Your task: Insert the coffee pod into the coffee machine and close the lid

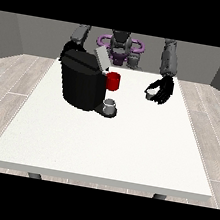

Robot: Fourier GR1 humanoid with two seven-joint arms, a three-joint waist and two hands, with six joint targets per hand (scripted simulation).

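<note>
One white surface point(101, 146) carries a black coffee machine point(81, 84), lid point(101, 59) raised, with a red cup point(113, 81) and grey cup point(110, 105) beside it. Well apart, the robot hand at the view's right point(162, 90) curls round the coffee pod point(150, 93).

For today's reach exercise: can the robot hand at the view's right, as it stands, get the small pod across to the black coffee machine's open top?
Probably yes. The robot hand holds the small grey coffee pod; bare white table lies between it and the black coffee machine, whose grey lid stands raised. Only the red cup and grey cup sit near.
</note>
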